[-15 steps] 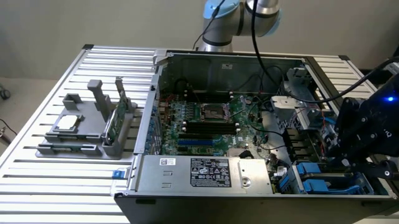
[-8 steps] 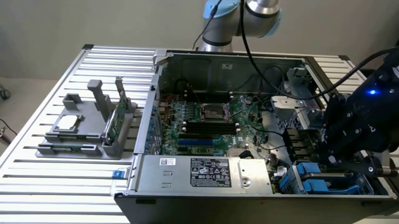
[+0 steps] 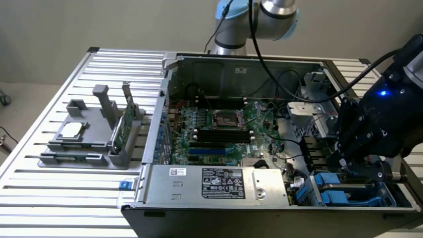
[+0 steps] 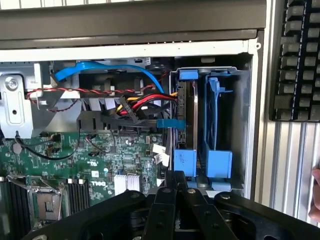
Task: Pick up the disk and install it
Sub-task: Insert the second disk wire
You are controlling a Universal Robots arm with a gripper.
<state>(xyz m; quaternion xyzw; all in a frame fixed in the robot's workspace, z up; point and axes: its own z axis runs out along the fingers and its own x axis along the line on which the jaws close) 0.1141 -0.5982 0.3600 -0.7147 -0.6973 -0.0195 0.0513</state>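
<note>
While clenched tight, gripper (image 4: 175, 187) just beside blue-framed disk (image 4: 192, 125), standing on edge in its bay, long side running left to right.

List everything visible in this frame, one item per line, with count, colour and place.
computer case: one, grey-black, open on the slatted table.
motherboard: one, green, inside the case.
power supply: one, silver, front of the case.
disk: one, silver in a blue carrier, standing in the drive bay.
parts holder: one, grey, on the exterior view's left, carrying a CPU chip and a green card.
keyboard: one, black, beside the case.
hand: one, black, shut, over the drive bay.
</note>
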